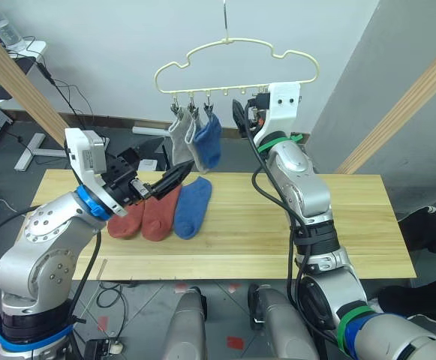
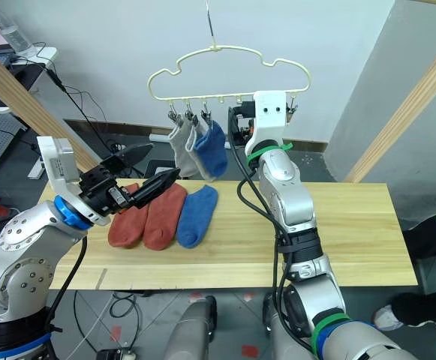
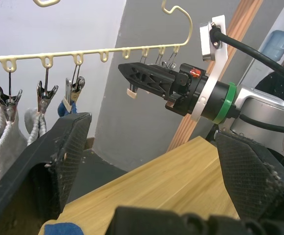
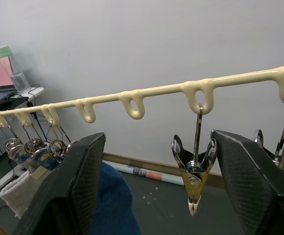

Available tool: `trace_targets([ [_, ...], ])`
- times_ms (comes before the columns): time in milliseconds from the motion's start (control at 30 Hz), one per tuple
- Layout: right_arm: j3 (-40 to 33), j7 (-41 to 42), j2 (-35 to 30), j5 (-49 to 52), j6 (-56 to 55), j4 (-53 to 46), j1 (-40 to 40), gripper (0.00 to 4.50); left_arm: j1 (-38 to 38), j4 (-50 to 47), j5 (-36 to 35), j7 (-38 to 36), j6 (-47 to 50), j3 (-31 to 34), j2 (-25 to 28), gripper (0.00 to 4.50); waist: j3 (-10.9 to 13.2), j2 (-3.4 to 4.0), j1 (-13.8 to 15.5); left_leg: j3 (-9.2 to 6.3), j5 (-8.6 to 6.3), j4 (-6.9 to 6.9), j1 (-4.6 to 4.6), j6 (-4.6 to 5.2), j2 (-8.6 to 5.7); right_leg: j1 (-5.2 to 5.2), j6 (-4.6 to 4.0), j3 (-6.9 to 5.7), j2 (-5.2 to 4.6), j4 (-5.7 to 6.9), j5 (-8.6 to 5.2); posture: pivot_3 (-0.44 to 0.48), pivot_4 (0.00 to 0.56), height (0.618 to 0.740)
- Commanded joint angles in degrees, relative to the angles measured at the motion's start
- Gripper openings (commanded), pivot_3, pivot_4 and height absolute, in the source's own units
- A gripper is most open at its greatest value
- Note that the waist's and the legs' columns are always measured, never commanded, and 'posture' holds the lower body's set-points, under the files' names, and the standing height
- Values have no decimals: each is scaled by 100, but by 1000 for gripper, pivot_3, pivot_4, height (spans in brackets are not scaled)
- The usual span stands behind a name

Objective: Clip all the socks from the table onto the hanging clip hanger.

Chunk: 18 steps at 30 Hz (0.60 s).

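Observation:
The pale yellow clip hanger (image 1: 236, 54) hangs on its hook above the table's (image 1: 338, 225) far edge. Two light grey socks (image 1: 178, 139) and a blue sock (image 1: 208, 142) hang from its left clips. On the table's left part lie two rust-red socks (image 1: 144, 214) side by side, with a blue sock (image 1: 193, 208) to their right. My left gripper (image 1: 157, 176) hovers open over the red socks, holding nothing. Raised to the hanger's bar, my right gripper (image 4: 159, 137) is open, with an empty metal clip (image 4: 194, 171) hanging between its fingers.
Slanted wooden poles (image 1: 22, 90) (image 1: 405, 105) rise on both sides behind the table. Cables and a white stand (image 1: 37, 146) lie on the floor at the back left. The table's right half is bare wood.

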Motion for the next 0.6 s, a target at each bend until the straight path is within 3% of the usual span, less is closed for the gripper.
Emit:
trace_targets([
  [33,-12,-28,36,34,-76,-192,-110,3097,-77,-93,-22,35,-94,1,15,4500,0,0,0,0,0,0,0,0,0,0,0,1,0,0,0,89,266,740],
  [400,-4,-21,34,41,-62,-148,-132,3097,-92,-74,-18,14,-88,-24,22,4500,0,0,0,0,0,0,0,0,0,0,0,0,0,0,0,89,263,740],
  [500,0,-19,42,45,-64,-159,-120,2478,-70,-97,-32,18,-89,-29,21,4500,0,0,0,0,0,0,0,0,0,0,-1,1,0,0,1,89,262,740],
  [600,12,-12,38,38,-63,-168,-111,1423,-77,-83,-17,15,-102,-66,4,4500,0,0,0,0,0,0,0,0,0,0,-1,0,0,0,0,88,262,740],
])
